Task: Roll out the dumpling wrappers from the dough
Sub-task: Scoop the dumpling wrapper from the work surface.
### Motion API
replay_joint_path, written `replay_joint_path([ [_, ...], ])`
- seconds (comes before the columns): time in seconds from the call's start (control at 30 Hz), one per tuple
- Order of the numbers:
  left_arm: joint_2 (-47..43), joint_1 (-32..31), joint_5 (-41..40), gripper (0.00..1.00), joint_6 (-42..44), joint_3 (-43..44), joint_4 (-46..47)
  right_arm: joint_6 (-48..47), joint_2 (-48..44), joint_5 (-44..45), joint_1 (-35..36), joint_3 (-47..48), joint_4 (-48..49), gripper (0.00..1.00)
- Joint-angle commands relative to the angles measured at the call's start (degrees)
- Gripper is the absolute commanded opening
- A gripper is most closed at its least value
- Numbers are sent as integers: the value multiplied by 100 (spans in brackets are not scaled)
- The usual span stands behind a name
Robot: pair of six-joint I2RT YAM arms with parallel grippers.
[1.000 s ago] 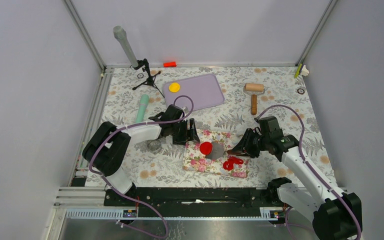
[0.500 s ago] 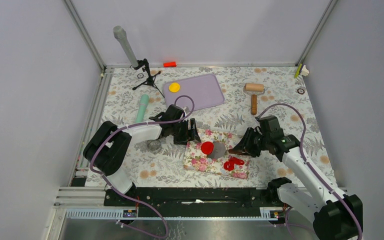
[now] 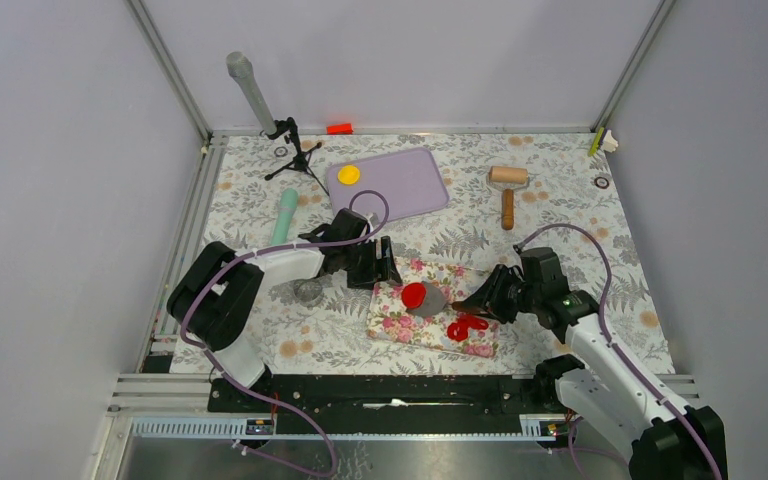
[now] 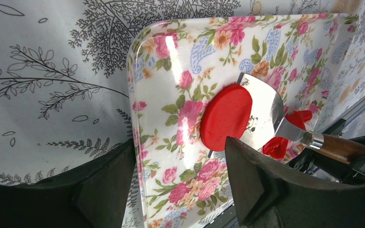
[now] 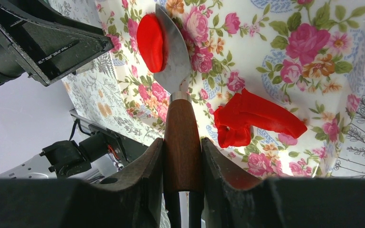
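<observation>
So the right gripper point(image 3: 490, 297), pinching the spatula point(image 5: 182, 123), just dipped; blade point(image 4: 264, 114) meets the wrapper point(image 4: 225, 116) mid-tray point(image 4: 157, 95), probably lifting next. Left gripper point(image 4: 179, 142) hangs spread.

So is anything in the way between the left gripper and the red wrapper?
Nothing visible. Only bare floral tray lies between the open left gripper and the red wrapper; the spatula touches its far side.

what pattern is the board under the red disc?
The board is white with pink roses, green leaves, blue paisley. Best in the left wrist view.
</observation>
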Motion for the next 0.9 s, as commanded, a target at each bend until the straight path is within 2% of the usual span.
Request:
replay_joint_path([
  [0.0, 120, -33, 104, 72, 15, 176, 78, 89, 50, 382, 67, -416, 71, 0],
  [0.5, 138, -33, 112, 71, 42, 230, 19, 305, 31, 375, 67, -659, 585, 0],
  [0.87, 120, -26, 8, 72, 102, 230, -74, -33, -247, 890, 66, 8, -830, 0],
])
